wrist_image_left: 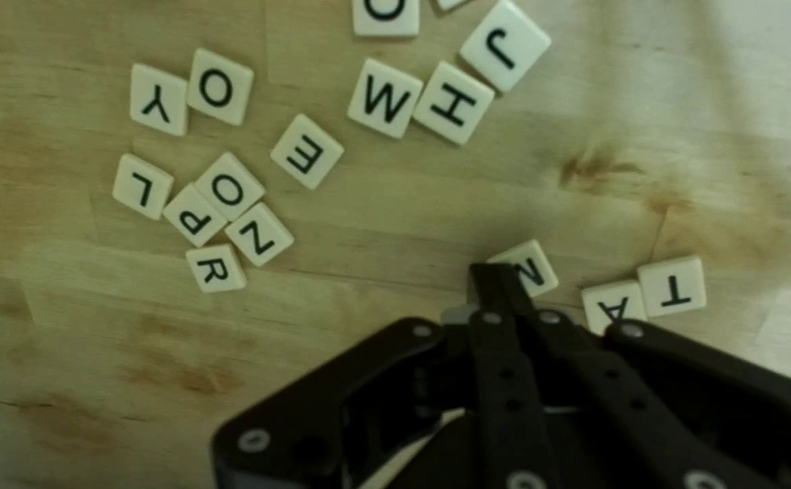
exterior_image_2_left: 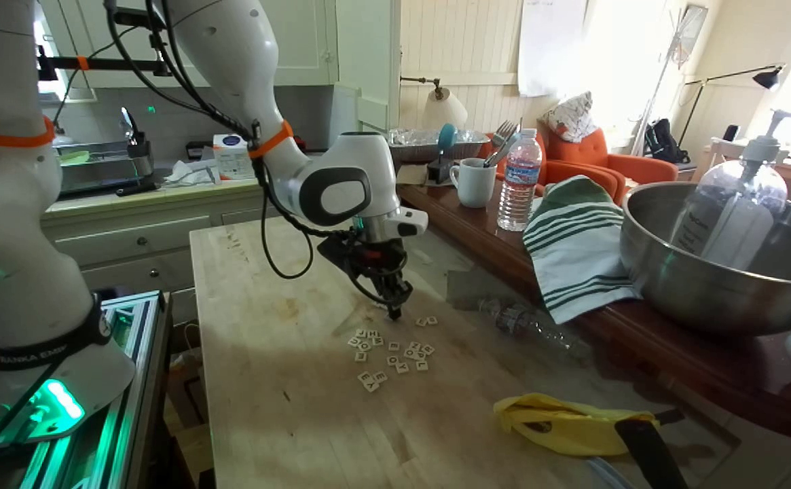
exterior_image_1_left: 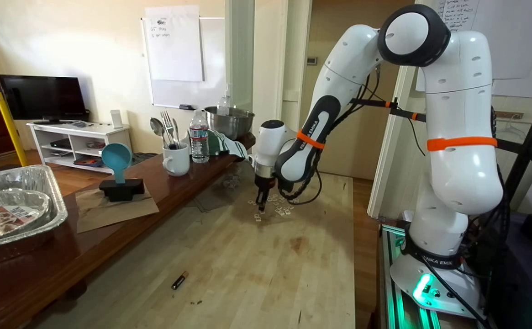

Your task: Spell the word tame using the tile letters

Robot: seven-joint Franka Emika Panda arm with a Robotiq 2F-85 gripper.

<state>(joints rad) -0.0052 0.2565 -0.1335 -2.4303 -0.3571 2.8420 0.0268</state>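
Cream letter tiles lie flat on the wooden table in both exterior views [exterior_image_1_left: 280,210] [exterior_image_2_left: 414,350]. My gripper [wrist_image_left: 500,282] is shut, its fingertips together over a tile [wrist_image_left: 538,268] whose letter is partly covered and may be N or M. Nothing shows between the fingers. Beside it, the T tile [wrist_image_left: 672,285] and A tile [wrist_image_left: 614,309] touch, the A partly hidden by a finger. Farther off are an E tile [wrist_image_left: 307,151], an M or W tile [wrist_image_left: 385,98] and an H tile [wrist_image_left: 453,103]. The gripper points down low in both exterior views [exterior_image_1_left: 261,206] [exterior_image_2_left: 394,312].
More tiles, such as Y [wrist_image_left: 159,100], L [wrist_image_left: 142,186] and J [wrist_image_left: 506,46], lie around. A battery [exterior_image_1_left: 180,280], a plastic bottle [exterior_image_2_left: 524,320] and a yellow item [exterior_image_2_left: 572,424] lie on the table. A raised brown counter [exterior_image_1_left: 156,183] borders it.
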